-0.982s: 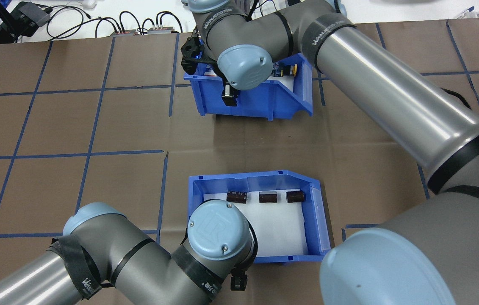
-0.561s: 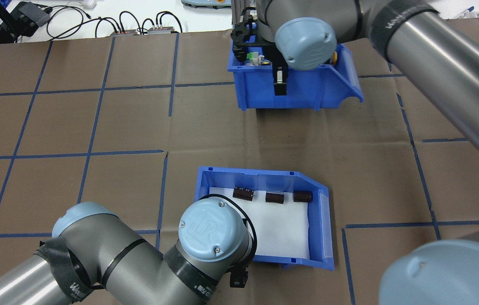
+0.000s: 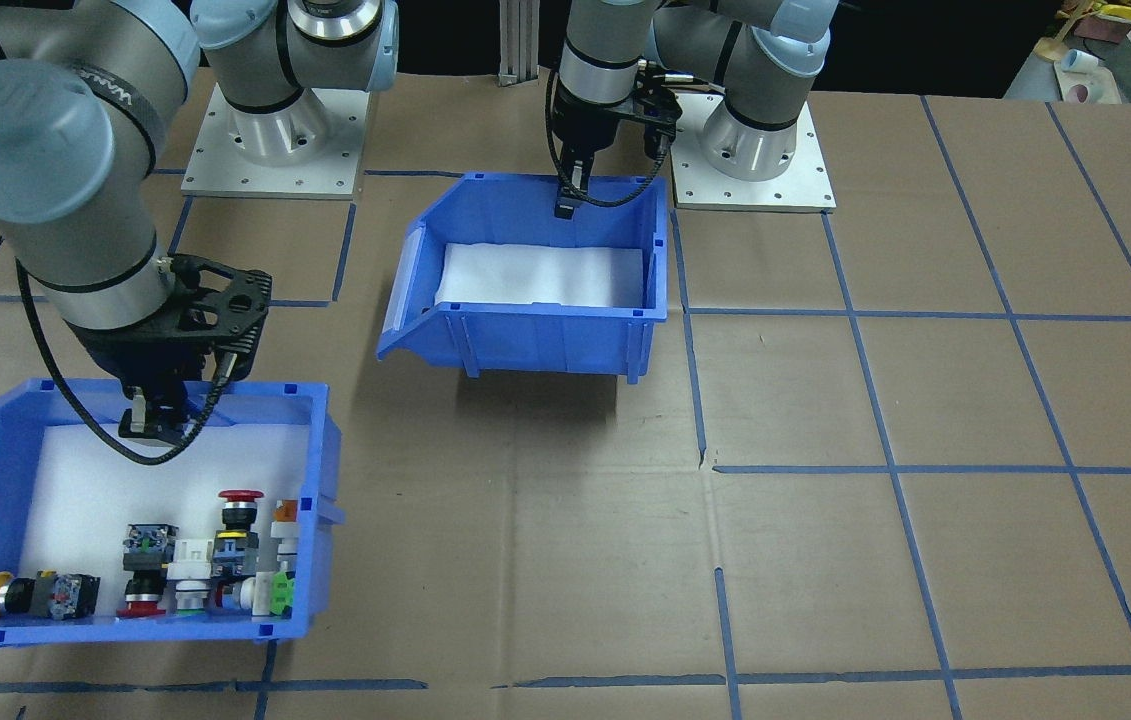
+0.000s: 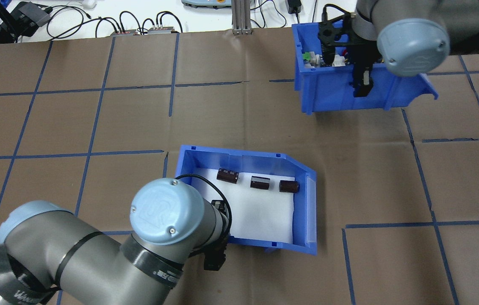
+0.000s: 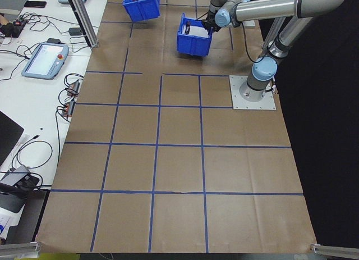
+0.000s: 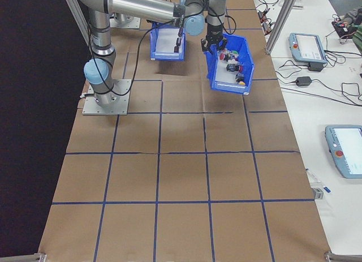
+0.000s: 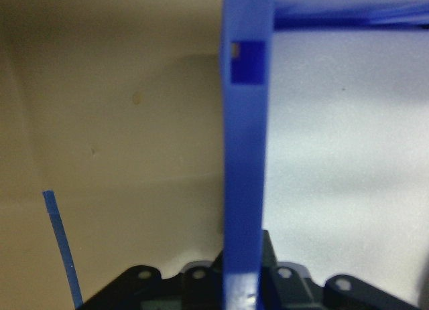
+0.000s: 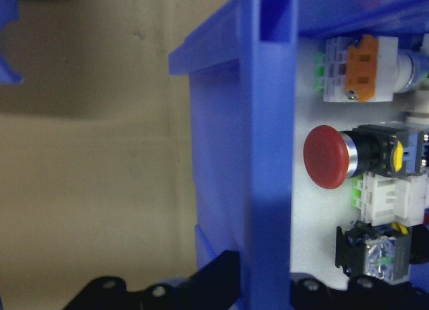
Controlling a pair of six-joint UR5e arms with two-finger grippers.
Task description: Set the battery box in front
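You can see the battery box near the middle of the table, close to the robot. In the front-facing view a shadow lies under it, so it looks lifted a little off the table. The left tool is closed on the box's near wall; the wrist view shows the blue wall between its fingers. Three small dark batteries lie in a row on the white foam, by the far wall.

The other blue box, the one with the switches, is at the far side, off to the robot's right. The right tool is closed on its wall too. You can see a red button inside it, just beside that wall.

The two boxes are well apart.
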